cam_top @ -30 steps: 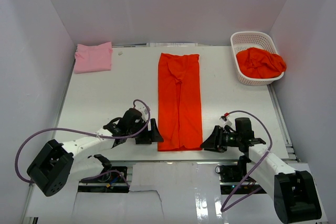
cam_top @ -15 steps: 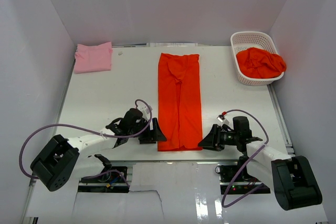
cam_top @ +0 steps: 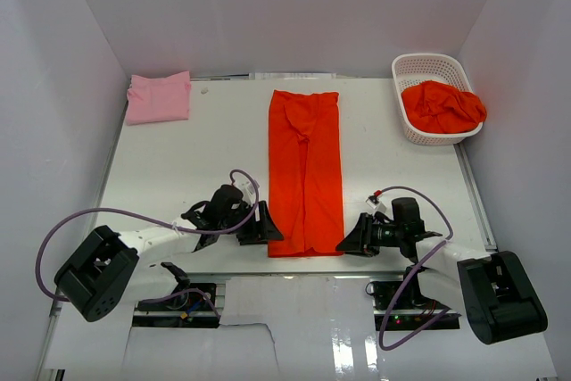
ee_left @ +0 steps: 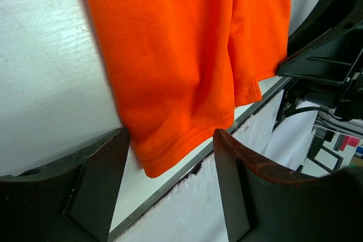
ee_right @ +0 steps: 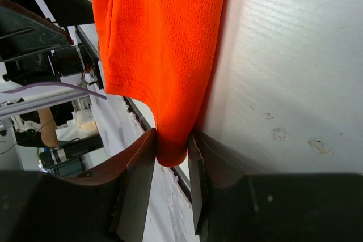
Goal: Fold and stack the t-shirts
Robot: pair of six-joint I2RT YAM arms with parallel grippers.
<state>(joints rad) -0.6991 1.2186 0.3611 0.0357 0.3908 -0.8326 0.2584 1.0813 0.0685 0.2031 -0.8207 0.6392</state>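
White table (cam_top: 178, 176) under long folded orange t-shirt (cam_top: 306, 171), left claw (ee_left: 170, 140) apart, right claw (ee_right: 172, 140) clamped on its hem.

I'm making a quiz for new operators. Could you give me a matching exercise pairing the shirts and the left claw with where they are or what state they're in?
Things:
1. pink shirt
2. flat orange shirt
3. crumpled orange shirt
4. left claw

Places or states:
A. in the white basket
B. open, with a near corner of cloth between its fingers
C. folded, at the far left corner of the table
D. laid out as a long strip down the middle of the table

Pairs: 1-C, 2-D, 3-A, 4-B
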